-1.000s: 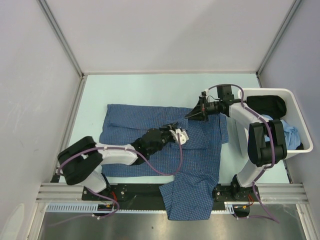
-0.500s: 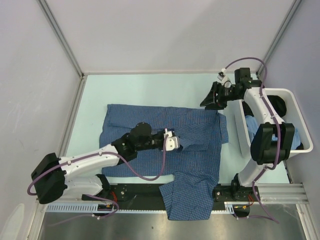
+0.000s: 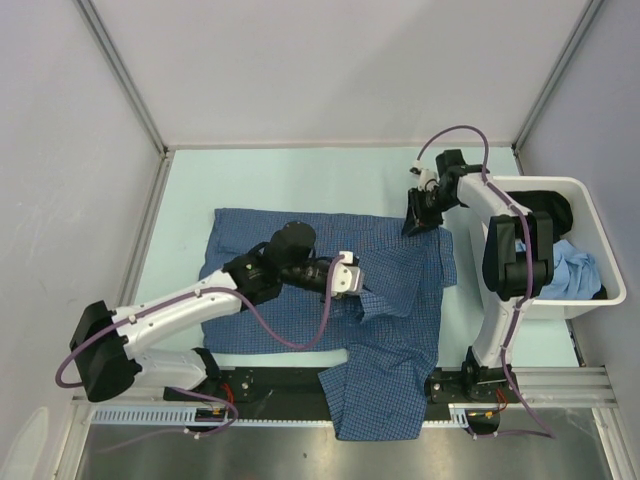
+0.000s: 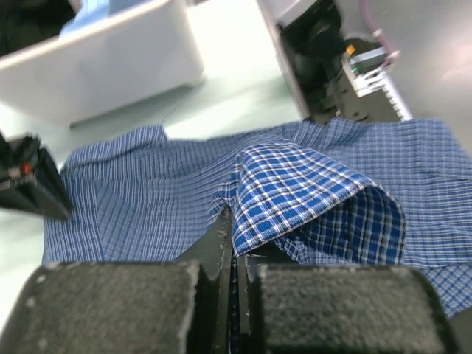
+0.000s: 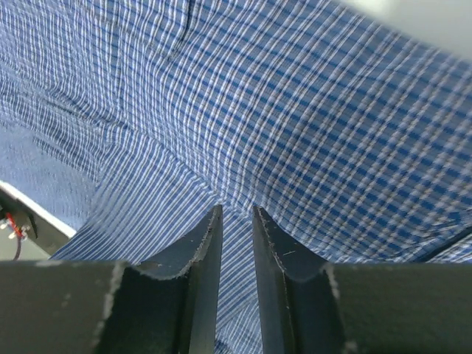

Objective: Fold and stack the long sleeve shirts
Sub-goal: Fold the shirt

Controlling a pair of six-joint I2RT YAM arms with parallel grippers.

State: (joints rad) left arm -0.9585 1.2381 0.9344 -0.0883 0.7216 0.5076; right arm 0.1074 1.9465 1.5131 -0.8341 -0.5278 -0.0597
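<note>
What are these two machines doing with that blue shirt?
Two robot arms are folding a blue checked shirt spread on the table. The left hand has pinched a fold near the shirt's middle and lifted it slightly. The right hand is at the shirt's far right corner, fingers slightly apart with cloth below them. One sleeve hangs over the near edge. A white bin holds more clothes.
</note>
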